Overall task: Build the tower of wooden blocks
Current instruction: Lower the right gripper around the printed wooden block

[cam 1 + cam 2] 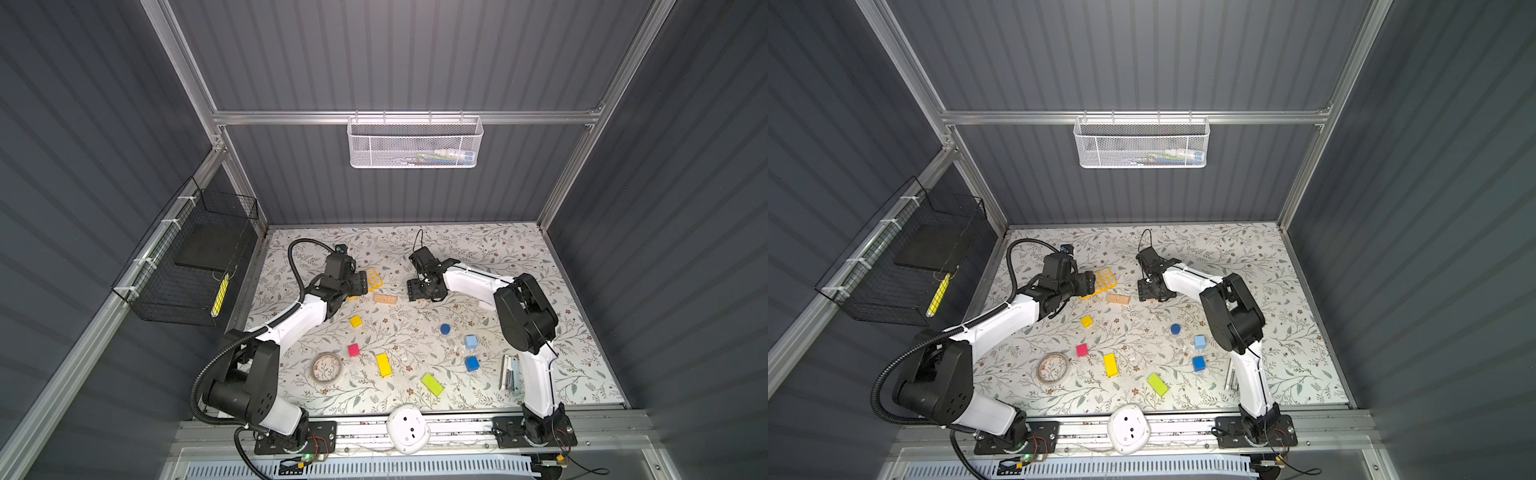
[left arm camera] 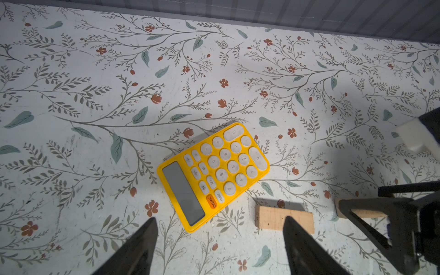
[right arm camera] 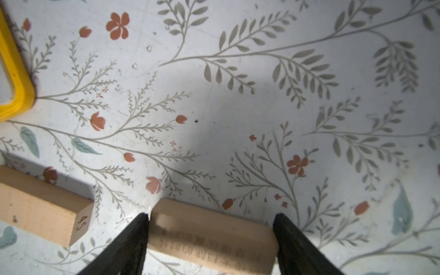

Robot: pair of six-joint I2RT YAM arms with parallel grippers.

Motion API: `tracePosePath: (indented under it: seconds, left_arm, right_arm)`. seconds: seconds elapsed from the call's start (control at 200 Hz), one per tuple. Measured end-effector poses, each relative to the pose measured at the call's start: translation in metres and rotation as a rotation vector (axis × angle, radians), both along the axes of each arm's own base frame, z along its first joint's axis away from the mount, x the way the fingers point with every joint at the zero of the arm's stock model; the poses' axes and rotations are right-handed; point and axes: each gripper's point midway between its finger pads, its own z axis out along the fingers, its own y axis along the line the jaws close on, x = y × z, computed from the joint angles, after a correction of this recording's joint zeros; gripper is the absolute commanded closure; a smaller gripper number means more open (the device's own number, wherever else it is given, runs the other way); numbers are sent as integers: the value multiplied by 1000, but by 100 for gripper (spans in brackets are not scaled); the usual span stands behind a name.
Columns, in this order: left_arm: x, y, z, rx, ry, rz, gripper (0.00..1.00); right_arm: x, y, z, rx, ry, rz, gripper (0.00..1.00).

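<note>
Can read "ON/AC" on the orange key of the yellow calculator [image 2: 213,176]; other key marks too worn to make out. Can read "45" burnt into the short end of the first tan bar [image 3: 42,209], lying flat just beside the calculator. Cannot read the faint stamped lines on the second tan bar [image 3: 212,240], flat on the counter [image 2: 71,119] near the first.

Right end effector [image 3: 210,214]: spread wide, one fingertip at each short end of that second bar. Cannot tell whether clamped or merely bracketing. Left end effector [image 2: 220,219]: gaping wide, gripping nothing, above the counter by the calculator and the first bar.

In both top views, remaining blocks lying singly and apart, nearer the arm bases: yellow cube [image 1: 355,321], pink cube [image 1: 353,350], yellow bar [image 1: 383,365], lime bar [image 1: 432,384], blue cylinder [image 1: 445,329], light-blue cube [image 1: 471,342], blue cube [image 1: 472,363]. Tape roll [image 1: 314,370] near the pink cube. Open floral surface from the calculator to the back edge under the wall.
</note>
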Motion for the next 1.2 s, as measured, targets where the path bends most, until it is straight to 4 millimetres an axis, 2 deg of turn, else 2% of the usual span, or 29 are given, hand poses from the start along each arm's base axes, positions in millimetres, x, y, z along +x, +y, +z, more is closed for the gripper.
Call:
tracePosePath:
  seconds: [0.835, 1.096, 1.201]
  left_arm:
    - [-1, 1, -2, 7, 9, 3, 17]
    - [-2, 3, -3, 14, 14, 8, 17]
    - [-2, 3, -3, 14, 14, 8, 17]
  right_arm:
    - [-1, -3, -1, 6, 8, -47, 15]
    - [-1, -2, -1, 7, 8, -46, 14]
    - [-1, -2, -1, 7, 9, -45, 16]
